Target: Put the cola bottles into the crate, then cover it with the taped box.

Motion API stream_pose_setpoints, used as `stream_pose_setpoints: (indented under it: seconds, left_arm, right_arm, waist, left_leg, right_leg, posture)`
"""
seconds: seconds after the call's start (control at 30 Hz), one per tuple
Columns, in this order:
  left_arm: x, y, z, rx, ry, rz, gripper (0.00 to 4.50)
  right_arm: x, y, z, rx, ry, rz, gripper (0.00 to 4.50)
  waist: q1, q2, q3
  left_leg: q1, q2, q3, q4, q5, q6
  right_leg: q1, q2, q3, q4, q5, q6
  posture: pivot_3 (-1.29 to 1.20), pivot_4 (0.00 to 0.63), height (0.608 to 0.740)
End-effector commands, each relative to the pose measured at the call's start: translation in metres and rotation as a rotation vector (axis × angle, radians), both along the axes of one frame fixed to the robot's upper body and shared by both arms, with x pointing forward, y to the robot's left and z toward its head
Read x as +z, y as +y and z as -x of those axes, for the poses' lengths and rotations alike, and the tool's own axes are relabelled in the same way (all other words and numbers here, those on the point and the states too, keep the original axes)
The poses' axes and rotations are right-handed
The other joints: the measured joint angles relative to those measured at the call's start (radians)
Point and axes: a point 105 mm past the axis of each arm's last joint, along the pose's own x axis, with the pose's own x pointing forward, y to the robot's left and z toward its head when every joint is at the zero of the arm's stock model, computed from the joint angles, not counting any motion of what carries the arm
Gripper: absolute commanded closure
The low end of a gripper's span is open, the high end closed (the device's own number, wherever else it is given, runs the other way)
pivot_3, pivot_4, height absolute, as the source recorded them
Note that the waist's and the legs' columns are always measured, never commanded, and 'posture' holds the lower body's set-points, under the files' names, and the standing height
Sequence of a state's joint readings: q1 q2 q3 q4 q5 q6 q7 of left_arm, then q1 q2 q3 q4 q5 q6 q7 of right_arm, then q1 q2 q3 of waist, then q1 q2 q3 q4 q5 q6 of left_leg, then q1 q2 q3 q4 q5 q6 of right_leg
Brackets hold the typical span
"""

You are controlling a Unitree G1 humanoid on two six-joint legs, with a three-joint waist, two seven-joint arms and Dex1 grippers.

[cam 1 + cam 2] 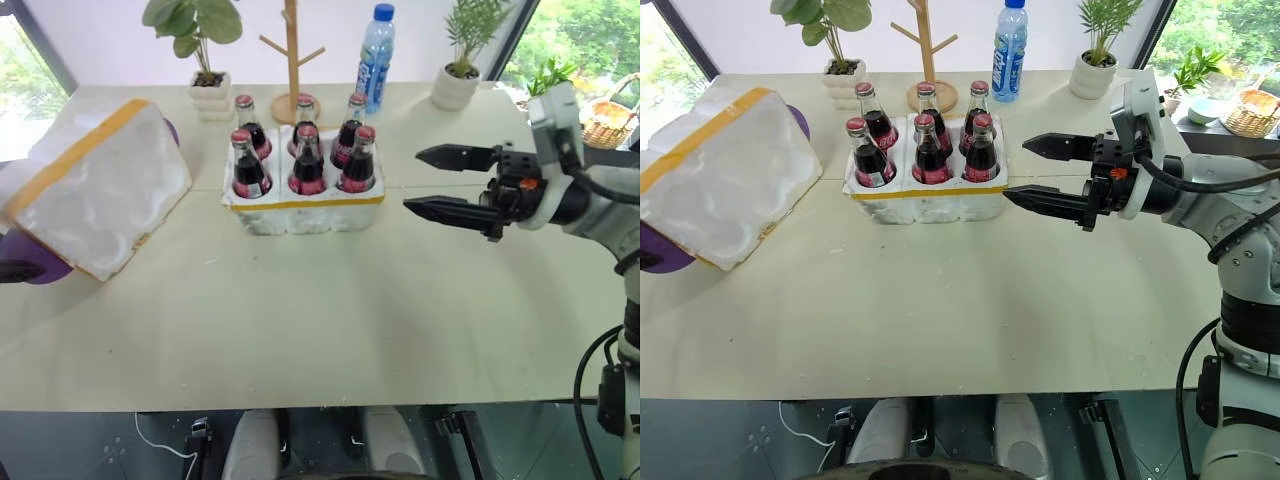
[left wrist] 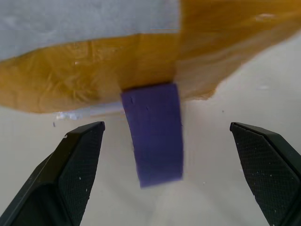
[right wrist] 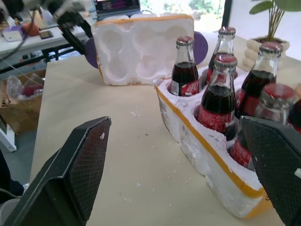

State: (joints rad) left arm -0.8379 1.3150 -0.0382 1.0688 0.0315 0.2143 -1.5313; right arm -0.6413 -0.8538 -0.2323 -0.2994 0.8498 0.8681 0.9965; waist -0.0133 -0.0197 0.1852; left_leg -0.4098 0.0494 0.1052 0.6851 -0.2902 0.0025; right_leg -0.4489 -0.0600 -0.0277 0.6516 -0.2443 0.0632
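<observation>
Several cola bottles (image 1: 306,165) with red caps stand in the holes of the crate (image 1: 300,212), a low white foam tray with a yellow band, at the table's middle back. The taped box (image 1: 100,195) lies tilted at the far left, and its hollow moulded side (image 3: 141,47) faces the crate. My right gripper (image 1: 412,181) hangs open just right of the crate, level and pointing left at it, holding nothing. My left gripper (image 2: 166,125) is open close to the box's yellow-taped edge (image 2: 94,75), with a purple strap (image 2: 155,136) between its spread fingers, untouched.
Behind the crate stand a wooden peg stand (image 1: 292,60), a blue-capped water bottle (image 1: 375,55) and two potted plants (image 1: 205,60) (image 1: 462,60). A purple piece (image 1: 40,268) shows under the box. A basket (image 1: 610,125) sits beyond the table's right edge.
</observation>
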Motion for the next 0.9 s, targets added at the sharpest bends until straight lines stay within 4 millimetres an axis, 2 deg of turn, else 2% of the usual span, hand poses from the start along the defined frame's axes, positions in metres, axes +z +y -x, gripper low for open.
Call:
stream_pose_setpoints:
  seconds: [0.03, 0.1, 0.3, 0.33, 0.5, 0.63, 0.8, 0.9]
  left_arm:
    - [0.000, 0.007, 0.000, 0.031, 0.016, -0.046, 0.26]
    - [-0.004, 0.006, -0.005, 0.034, 0.016, -0.045, 0.78]
    - [-0.004, 0.005, -0.007, 0.020, 0.031, -0.070, 3.93]
    - [-0.003, 0.006, -0.008, 0.017, 0.024, -0.087, 4.15]
    - [0.019, 0.002, -0.021, -0.048, -0.107, -0.189, 4.16]
    - [0.063, -0.018, -0.050, -0.089, -0.376, -0.235, 4.16]
    - [0.119, -0.069, -0.083, -0.179, -0.754, -0.339, 4.16]
    - [0.141, -0.109, -0.095, -0.264, -0.977, -0.526, 4.16]
  right_arm:
    - [0.016, -0.003, 0.010, -0.010, -0.064, -0.015, 0.00]
    - [0.016, -0.004, 0.010, -0.022, -0.062, -0.021, 0.00]
    - [0.014, -0.006, 0.013, -0.035, -0.049, -0.021, 0.00]
    - [0.014, -0.006, 0.013, -0.043, -0.059, -0.017, 0.00]
    - [0.014, -0.014, 0.005, -0.099, -0.087, 0.004, 0.00]
    - [0.015, -0.027, 0.003, -0.126, -0.018, -0.015, 0.00]
    - [0.019, -0.039, -0.004, -0.214, -0.056, 0.005, 0.00]
    - [0.019, -0.039, -0.003, -0.211, -0.053, 0.006, 0.00]
  waist:
    - [-0.001, 0.000, 0.000]
    - [0.000, -0.001, 0.000]
    - [0.001, -0.001, 0.000]
    - [0.000, -0.001, 0.000]
    - [0.001, -0.002, 0.000]
    - [0.008, -0.006, 0.000]
    - [0.013, -0.006, 0.000]
    - [0.013, -0.006, 0.000]
  left_leg:
    - [0.000, 0.000, 0.000, 0.000, 0.000, 0.000]
    - [0.000, 0.000, 0.000, 0.000, 0.000, 0.000]
    - [0.000, 0.000, -0.001, 0.000, 0.000, 0.000]
    - [0.000, 0.000, -0.001, 0.000, 0.000, 0.000]
    - [0.000, 0.000, -0.001, 0.000, 0.000, 0.000]
    - [-0.001, 0.000, -0.002, 0.000, 0.000, 0.000]
    - [-0.001, 0.000, -0.002, 0.001, 0.000, 0.000]
    - [-0.001, 0.000, -0.002, 0.002, 0.000, 0.000]
  right_leg:
    - [0.000, 0.000, 0.000, 0.000, 0.000, 0.000]
    - [0.000, 0.000, 0.000, 0.000, 0.000, 0.000]
    - [0.000, -0.001, 0.000, 0.000, 0.000, 0.000]
    - [0.000, -0.001, 0.000, 0.000, 0.000, 0.000]
    - [0.000, -0.001, 0.000, 0.000, 0.000, 0.000]
    - [0.000, -0.002, -0.001, 0.000, 0.000, 0.000]
    - [0.002, -0.004, -0.001, -0.001, 0.002, 0.003]
    - [0.003, -0.003, -0.001, -0.001, 0.002, 0.004]
  posture:
    - [0.00, 0.150, 0.740]
    - [0.00, 0.150, 0.740]
    - [0.00, 0.150, 0.740]
    - [0.00, 0.150, 0.740]
    - [0.00, 0.150, 0.740]
    - [0.00, 0.150, 0.740]
    - [0.00, 0.150, 0.740]
    - [0.00, 0.150, 0.740]
